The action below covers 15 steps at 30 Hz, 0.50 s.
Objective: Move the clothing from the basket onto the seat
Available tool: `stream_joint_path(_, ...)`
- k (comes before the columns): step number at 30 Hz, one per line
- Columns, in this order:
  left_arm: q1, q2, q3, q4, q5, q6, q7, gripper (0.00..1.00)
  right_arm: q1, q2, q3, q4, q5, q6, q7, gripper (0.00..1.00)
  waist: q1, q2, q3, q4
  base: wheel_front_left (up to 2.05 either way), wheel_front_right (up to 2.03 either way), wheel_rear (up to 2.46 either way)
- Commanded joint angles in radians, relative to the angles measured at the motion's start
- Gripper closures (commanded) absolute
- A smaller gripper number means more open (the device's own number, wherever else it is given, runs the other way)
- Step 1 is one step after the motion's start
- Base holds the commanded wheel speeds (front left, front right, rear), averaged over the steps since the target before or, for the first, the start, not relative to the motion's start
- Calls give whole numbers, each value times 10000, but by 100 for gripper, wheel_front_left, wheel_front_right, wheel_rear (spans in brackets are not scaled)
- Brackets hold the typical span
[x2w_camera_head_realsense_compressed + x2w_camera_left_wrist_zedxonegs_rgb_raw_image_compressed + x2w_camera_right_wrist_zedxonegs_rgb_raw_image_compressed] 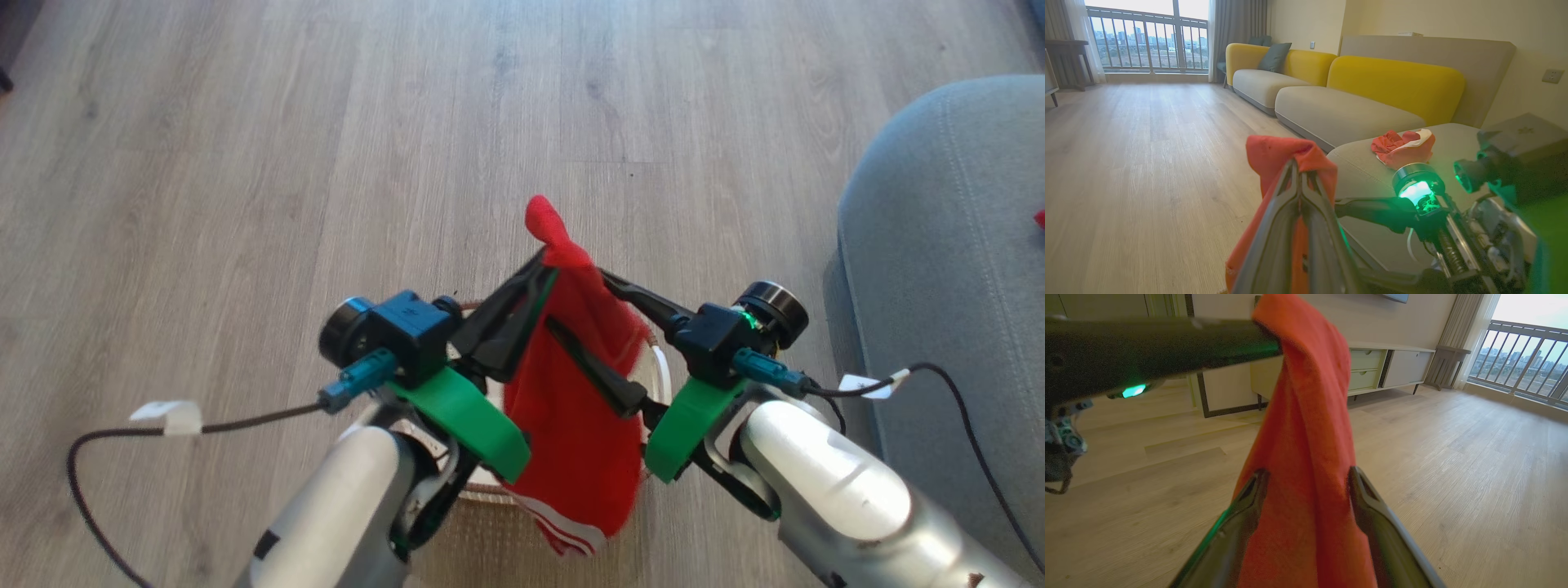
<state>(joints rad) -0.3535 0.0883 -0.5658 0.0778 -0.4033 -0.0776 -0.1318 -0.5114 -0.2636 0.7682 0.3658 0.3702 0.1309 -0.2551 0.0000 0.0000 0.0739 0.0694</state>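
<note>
A red garment (571, 392), white stripes at its hem, hangs down from the closed jaws of the left gripper (545, 265) and passes between the spread fingers of the right gripper (574, 298). The cream basket (490, 493) stands under both jaws, mostly hidden. A second garment (1401, 148), red and white, lies bunched on the grey seat (939, 269), right of the jaws.

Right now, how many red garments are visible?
2. The hanging garment is pinched in the left gripper above the basket; the crumpled garment lies on the seat. More may hide in the basket.
</note>
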Motion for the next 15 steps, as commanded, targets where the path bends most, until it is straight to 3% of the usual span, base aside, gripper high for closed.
stream_joint_path(1, -553, -47, 191, -478, 39, -46, 26, 100, -344, -21, 56, -118, 126, -2, -67, 0, 0, 0, 13, 43, 0, 0, 0)
stream_joint_path(7, -564, -188, -346, -864, -77, -85, 135, 100, -332, 110, -169, 289, 178, -2, -67, 0, 0, 0, 8, 99, 0, 0, 0)
stream_joint_path(8, -555, -201, -424, -944, -99, -87, 166, 100, -308, 149, -159, 324, 223, -2, -67, 51, 0, 0, 8, 92, 0, 0, 0)
stream_joint_path(9, -541, -213, -487, -1013, -131, -87, 194, 100, -284, 184, -122, 327, 309, -2, -67, 94, 0, 0, 6, 82, 0, 0, 0)
stream_joint_path(10, -529, -222, -530, -1068, -157, -72, 220, 100, -275, 192, -68, 310, 393, -2, -67, 100, 0, 0, 9, 71, 0, 0, 0)
stream_joint_path(14, -516, -230, -473, -1065, -220, 62, 175, 100, -291, 158, -91, 141, 650, -2, -67, 100, 0, 0, 50, -56, 0, 0, 0)
stream_joint_path(15, -477, -238, -412, -1029, -330, 81, 123, 81, -291, 147, -172, 87, 698, -2, -67, 100, 0, 0, 72, -105, 0, 0, 0)
